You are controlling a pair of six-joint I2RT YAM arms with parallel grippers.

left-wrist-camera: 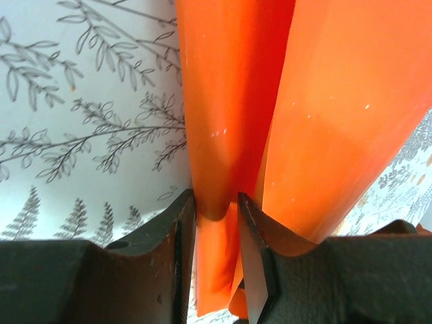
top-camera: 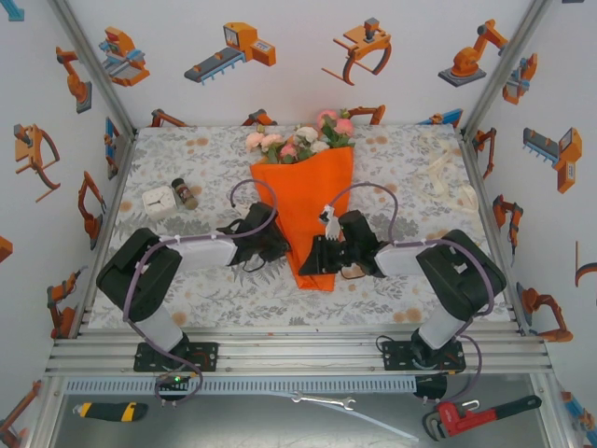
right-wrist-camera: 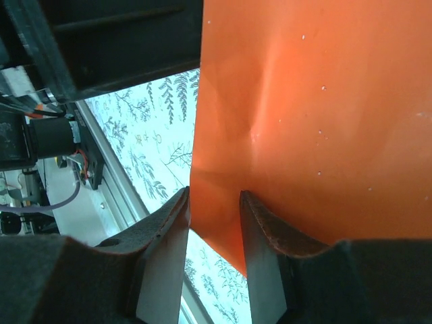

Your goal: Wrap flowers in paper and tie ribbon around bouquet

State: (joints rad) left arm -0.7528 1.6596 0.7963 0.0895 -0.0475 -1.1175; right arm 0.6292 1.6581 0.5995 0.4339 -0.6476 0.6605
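The orange paper lies mid-table, rolled into a cone around the flowers, whose pink and cream roses stick out at the far end. My left gripper reaches in from the left at the cone's narrow lower part. In the left wrist view the left gripper is partly open at a fold of the paper. My right gripper sits at the cone's right side near the tip. In the right wrist view the right gripper stands open, with the paper's edge between the jaws. The cream ribbon lies loose at the back right.
A white box and a small dark jar stand left of the cone. The patterned tablecloth covers the table. Below the front rail lie a utility knife, a spanner and a red pipe wrench.
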